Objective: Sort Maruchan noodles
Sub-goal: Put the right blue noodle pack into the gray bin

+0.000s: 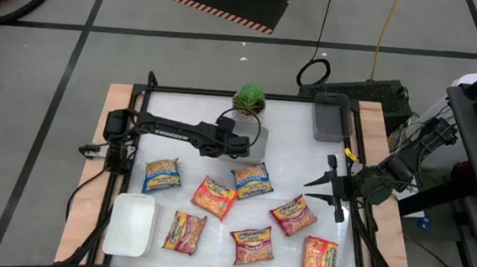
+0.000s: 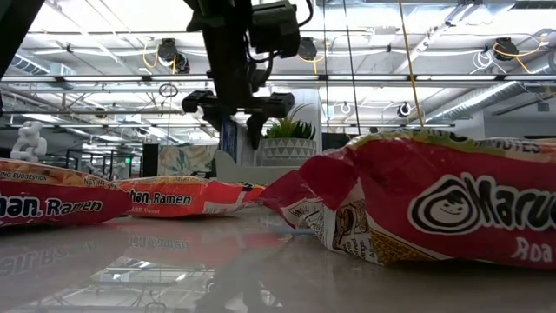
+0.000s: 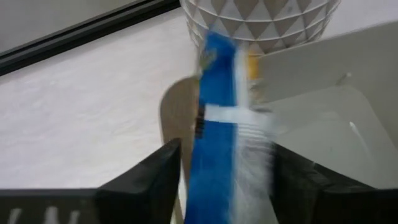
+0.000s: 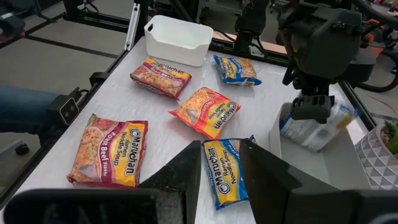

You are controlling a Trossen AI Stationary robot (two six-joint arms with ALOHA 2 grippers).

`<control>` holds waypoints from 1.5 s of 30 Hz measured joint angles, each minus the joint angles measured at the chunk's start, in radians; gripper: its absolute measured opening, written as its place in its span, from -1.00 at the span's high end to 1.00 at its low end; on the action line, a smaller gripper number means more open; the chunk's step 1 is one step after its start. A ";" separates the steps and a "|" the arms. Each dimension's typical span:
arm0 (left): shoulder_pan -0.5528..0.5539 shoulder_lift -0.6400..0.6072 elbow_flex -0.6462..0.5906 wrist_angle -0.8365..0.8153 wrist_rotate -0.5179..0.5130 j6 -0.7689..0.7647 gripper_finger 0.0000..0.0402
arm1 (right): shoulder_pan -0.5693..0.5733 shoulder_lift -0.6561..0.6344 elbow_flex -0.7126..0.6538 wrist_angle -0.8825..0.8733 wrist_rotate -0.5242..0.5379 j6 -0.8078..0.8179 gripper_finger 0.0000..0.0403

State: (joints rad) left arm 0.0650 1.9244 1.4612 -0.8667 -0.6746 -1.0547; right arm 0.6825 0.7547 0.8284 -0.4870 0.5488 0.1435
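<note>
Maruchan noodle packets lie flat across the table's near half: blue-white ones (image 1: 161, 176) (image 1: 252, 181), an orange one (image 1: 215, 197) and red ones (image 1: 292, 215) (image 1: 252, 244). My left gripper (image 1: 242, 142) hangs over a grey tray (image 4: 298, 162) beside the potted plant (image 1: 249, 101). Its fingers stand apart on either side of another blue-white packet (image 3: 224, 137), which shows blurred, its lower part down in the tray (image 4: 317, 129). My right gripper (image 1: 333, 195) waits open above the table's right side, nothing between its fingers (image 4: 221, 155). My left gripper slants down from the table's left side over the grey tray, one finger (image 3: 158, 174) on each side of the blue-white packet's upper end (image 3: 214, 186). The packet stands on edge between them. Whether the fingers touch it I cannot tell.
A white tray (image 1: 129, 223) stands at the near left corner and a second grey tray (image 1: 329, 119) at the far right. More red packets (image 1: 184, 231) (image 1: 320, 259) lie along the near edge. A black frame borders the table.
</note>
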 joint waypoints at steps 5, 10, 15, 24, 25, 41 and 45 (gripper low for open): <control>0.000 0.000 0.000 -0.001 0.000 -0.002 -0.29 | 0.000 0.000 0.000 0.000 0.000 0.001 0.49; -0.002 0.000 0.000 -0.001 0.000 0.006 -0.32 | 0.000 0.000 0.000 0.000 0.000 -0.003 0.49; -0.022 -0.045 0.000 -0.019 -0.025 0.044 -0.33 | 0.000 0.000 0.000 0.000 0.000 -0.006 0.49; -0.090 -0.219 0.001 -0.052 -0.055 0.263 -0.33 | 0.000 0.000 -0.015 0.022 0.006 -0.028 0.49; -0.100 -0.238 0.001 -0.054 -0.036 0.303 -0.33 | -0.001 0.000 -0.021 0.038 0.018 -0.036 0.49; -0.467 -0.325 0.001 -0.108 -0.138 0.347 -0.33 | -0.035 0.075 -0.069 0.165 0.158 0.096 0.49; -0.488 -0.347 0.000 -0.108 -0.133 0.368 -0.33 | -0.055 0.153 -0.069 0.204 0.158 0.121 0.49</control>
State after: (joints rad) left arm -0.4230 1.5775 1.4612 -0.9747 -0.8075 -0.6868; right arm 0.6279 0.9075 0.7597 -0.2828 0.7063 0.2649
